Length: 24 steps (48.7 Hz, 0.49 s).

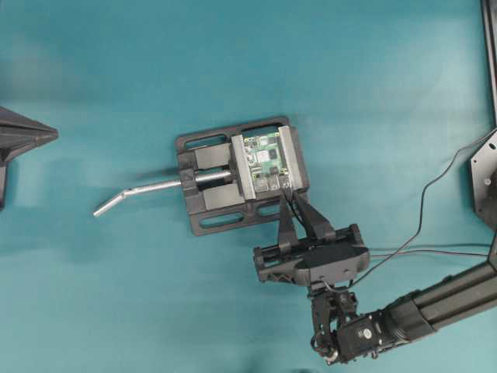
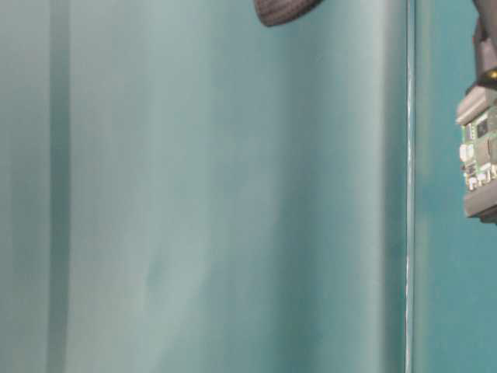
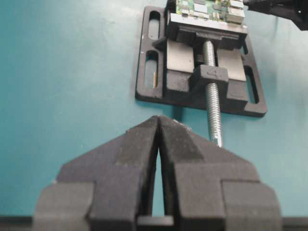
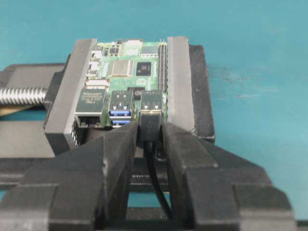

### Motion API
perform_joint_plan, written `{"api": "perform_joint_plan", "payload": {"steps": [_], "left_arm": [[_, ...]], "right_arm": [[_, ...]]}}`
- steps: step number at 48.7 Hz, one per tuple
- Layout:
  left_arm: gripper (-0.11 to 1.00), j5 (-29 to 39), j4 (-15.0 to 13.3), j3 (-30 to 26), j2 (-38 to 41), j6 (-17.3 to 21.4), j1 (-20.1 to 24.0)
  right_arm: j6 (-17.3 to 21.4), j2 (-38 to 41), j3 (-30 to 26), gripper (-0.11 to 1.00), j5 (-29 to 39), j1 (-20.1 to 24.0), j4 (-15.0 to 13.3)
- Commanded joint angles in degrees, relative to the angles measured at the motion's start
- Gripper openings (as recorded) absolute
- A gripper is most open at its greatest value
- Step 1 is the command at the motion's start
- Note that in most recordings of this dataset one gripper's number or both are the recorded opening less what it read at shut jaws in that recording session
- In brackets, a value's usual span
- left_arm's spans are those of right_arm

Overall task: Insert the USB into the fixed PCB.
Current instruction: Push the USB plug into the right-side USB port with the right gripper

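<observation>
The fixed PCB (image 4: 127,67) is a green board clamped between grey jaws, also seen from overhead (image 1: 268,159) and at the top of the left wrist view (image 3: 202,7). The USB (image 4: 150,124) is a black-bodied plug whose silver front sits at the mouth of the board's right-hand port; how deep it sits I cannot tell. Its thin black cable (image 4: 154,178) trails back between the fingers. My right gripper (image 4: 150,127) is shut on the plug body, one finger on each side, just below the board's lower edge (image 1: 291,198). Far left, my left gripper (image 3: 159,118) is shut on nothing.
The black vise (image 1: 210,183) holds the board, and its silver handle (image 1: 147,190) sticks out to the left toward the left arm (image 1: 23,136). A black cable (image 1: 423,210) loops across the teal table at the right. The table-level view catches only the board's edge (image 2: 479,151).
</observation>
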Motion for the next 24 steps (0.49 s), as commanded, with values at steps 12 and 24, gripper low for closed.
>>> {"api": "perform_joint_plan", "payload": {"steps": [12, 24], "left_arm": [[0.03, -0.26, 0.09, -1.67, 0.53, -0.35, 0.18], [0.03, -0.26, 0.18, -1.67, 0.62, -0.35, 0.18]], "right_arm": [[-0.09, -2.20, -0.79, 0.27, -0.18, 1.05, -0.09], [-0.18, -2.46, -0.26, 0.43, -0.18, 1.05, -0.09]]}}
